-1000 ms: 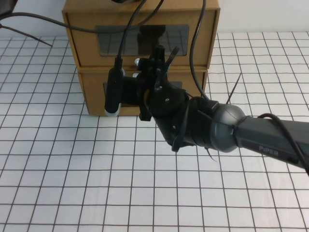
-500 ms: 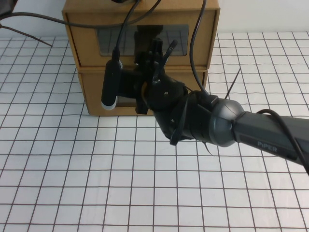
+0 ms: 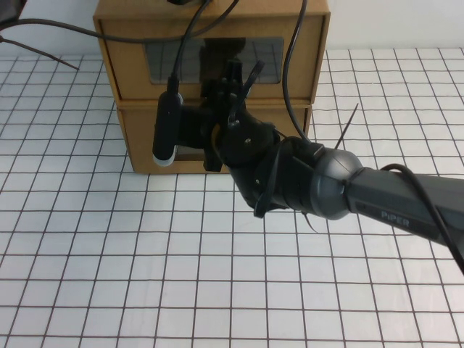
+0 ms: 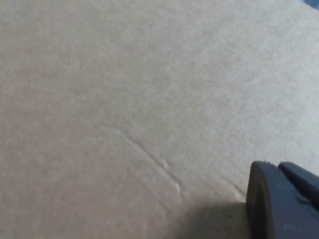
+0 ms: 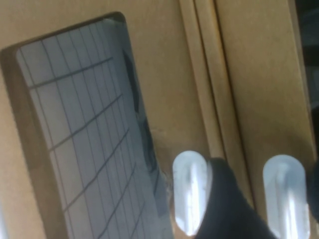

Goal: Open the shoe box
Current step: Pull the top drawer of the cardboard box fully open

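Two brown cardboard shoe boxes are stacked at the table's far side, the upper box (image 3: 123, 69) on the lower box (image 3: 138, 138). Each has a dark window (image 3: 163, 52) in its front. My right gripper (image 3: 233, 80) is against the upper box's front, near its lower edge. In the right wrist view the right gripper (image 5: 237, 194) is open, its pale pads (image 5: 189, 191) apart astride a raised cardboard ridge (image 5: 207, 84) beside the window (image 5: 84, 129). In the left wrist view, one dark finger of my left gripper (image 4: 281, 201) sits close over plain cardboard (image 4: 124, 99).
The right arm (image 3: 377, 199) stretches from the right edge across the white gridded table (image 3: 109, 254). Black cables (image 3: 293, 65) hang in front of the boxes. A black wrist camera (image 3: 165, 130) sticks out to the arm's left, before the lower box.
The right gripper has crept up and a little left along the box fronts, toward the upper box. The boxes have not moved.
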